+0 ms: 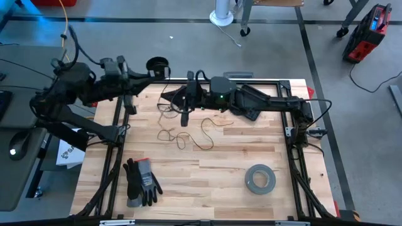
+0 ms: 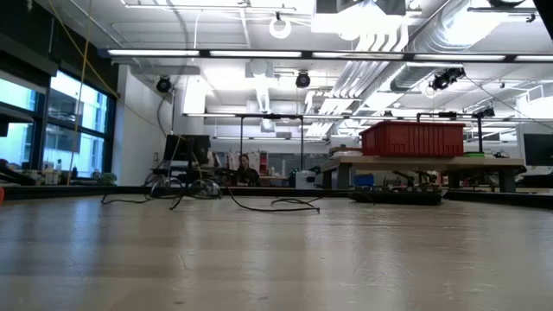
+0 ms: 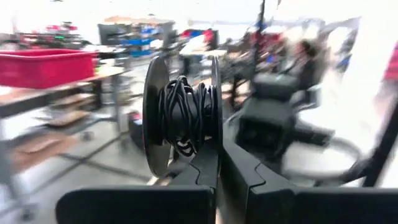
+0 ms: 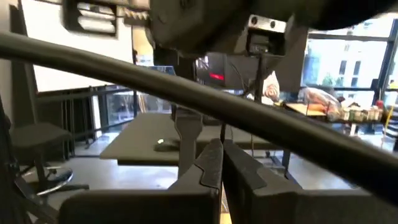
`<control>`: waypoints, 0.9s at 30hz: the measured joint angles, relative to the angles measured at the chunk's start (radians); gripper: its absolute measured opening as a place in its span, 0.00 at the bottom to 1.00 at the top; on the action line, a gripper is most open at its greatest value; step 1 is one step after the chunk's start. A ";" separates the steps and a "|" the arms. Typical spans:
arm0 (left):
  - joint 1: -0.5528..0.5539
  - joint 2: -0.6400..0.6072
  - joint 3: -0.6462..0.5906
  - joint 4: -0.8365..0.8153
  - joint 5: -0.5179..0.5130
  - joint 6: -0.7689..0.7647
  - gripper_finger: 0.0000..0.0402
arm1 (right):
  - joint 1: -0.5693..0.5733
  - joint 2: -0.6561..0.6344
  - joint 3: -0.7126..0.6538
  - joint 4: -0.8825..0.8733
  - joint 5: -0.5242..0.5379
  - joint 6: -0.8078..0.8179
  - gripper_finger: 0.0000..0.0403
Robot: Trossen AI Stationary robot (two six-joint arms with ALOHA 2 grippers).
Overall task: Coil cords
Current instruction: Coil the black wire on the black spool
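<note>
A small black spool [image 1: 158, 64] with dark cord wound on it [image 3: 183, 115] hangs past the table's far left corner, with my left gripper [image 1: 148, 70] [image 3: 217, 158] shut on it. The rest of the thin dark cord [image 1: 182, 135] lies in loose loops on the wooden table [image 1: 239, 150] and shows low and far off in the low view [image 2: 276, 205]. A strand runs up from the loops toward my right gripper [image 1: 178, 100] [image 4: 222, 149], which reaches level over the far middle of the table, pointing left, fingers shut. My left gripper pinches the rim of one spool flange [image 3: 214, 134] between its two fingers, which come at it level. The spool stands above the fingertips, its axis across them, lifted clear of the table. My right gripper is shut where a thin dark strand [image 4: 222, 132] rises from between its fingertips. It comes at the strand level, from the table's right. The strand is too thin to follow beyond the fingers.
A grey tape roll [image 1: 260, 178] lies near the front right and a pair of dark gloves [image 1: 141, 182] near the front left. Black frame bars [image 1: 207, 81] run along the table's edges, and a black cable crosses close before my right gripper [image 4: 186, 93].
</note>
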 joint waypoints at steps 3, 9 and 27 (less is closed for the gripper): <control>0.000 0.032 0.000 0.089 0.072 -0.075 0.00 | 0.011 0.014 0.000 0.061 0.004 -0.010 0.00; 0.000 0.065 0.000 0.216 0.194 -0.290 0.00 | 0.010 0.013 0.000 0.138 0.022 -0.021 0.00; 0.001 0.096 0.000 0.240 0.296 -0.926 0.00 | 0.034 0.015 0.000 0.352 -0.035 -0.056 0.00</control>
